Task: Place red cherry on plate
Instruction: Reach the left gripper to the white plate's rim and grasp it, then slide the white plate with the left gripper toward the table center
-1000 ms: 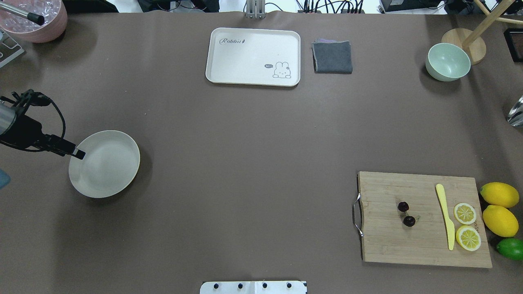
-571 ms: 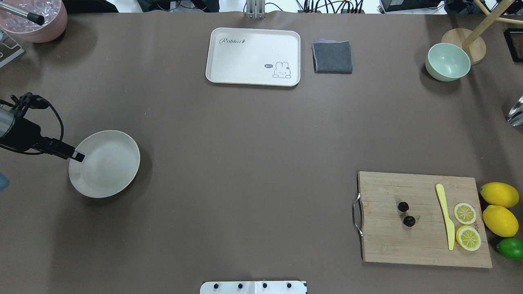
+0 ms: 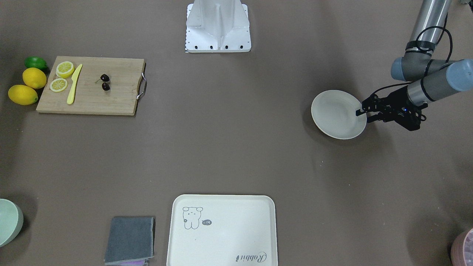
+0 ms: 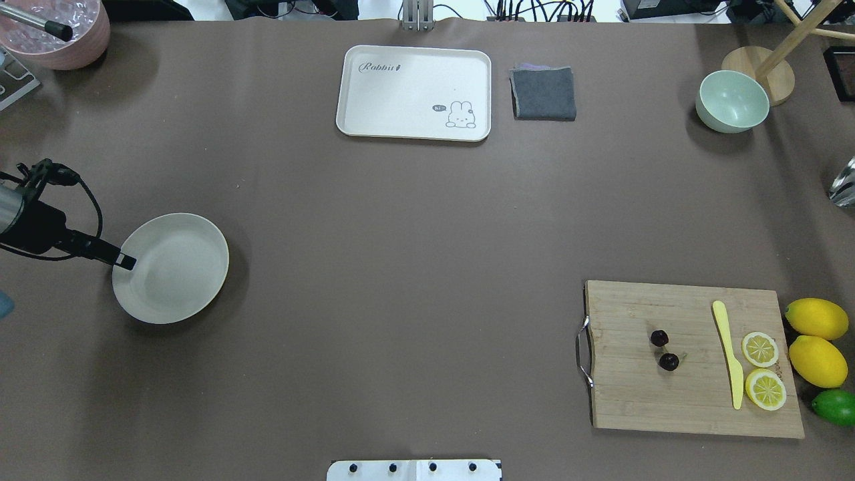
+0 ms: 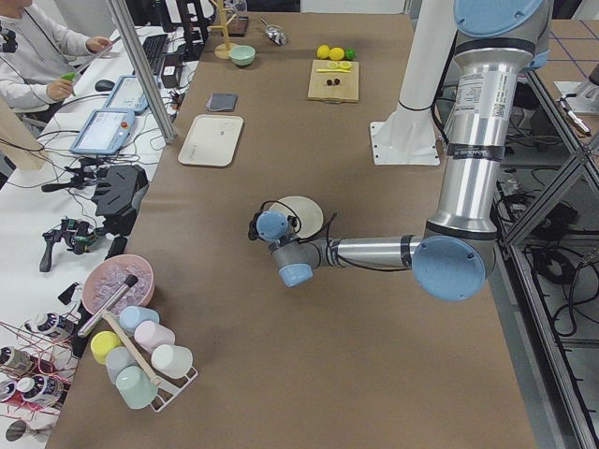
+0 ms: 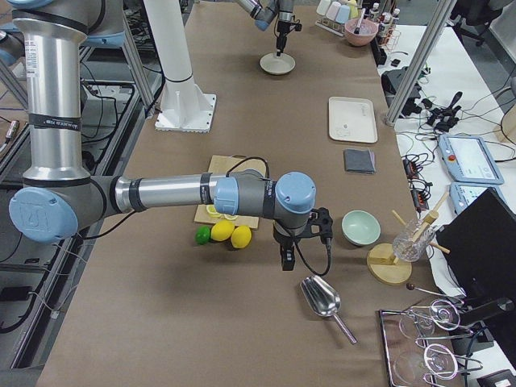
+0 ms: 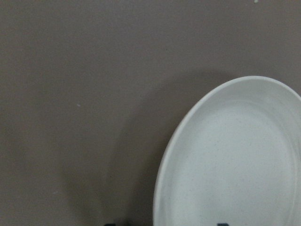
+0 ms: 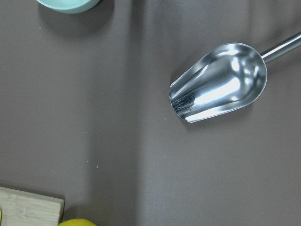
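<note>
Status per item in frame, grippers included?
red cherry: on the cutting board, not grasped.
plate: upright, empty.
left gripper: open, jaws straddling the plate's rim.
right gripper: pointing down near the scoop; open or shut cannot be told.
scoop: lying on the table, empty.
tray: flat, empty.
green bowl: upright, empty.
cloth: folded.
lemon slices: flat on the cutting board.

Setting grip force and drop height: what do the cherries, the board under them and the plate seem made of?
The red cherry: smooth, near-black skin, thin stems; real or plastic, too small to tell. The cutting board: wood or bamboo, matte, strip grain showing. The plate: cream, matte, faintly speckled; likely hard plastic or fibre composite, perhaps ceramic.
</note>
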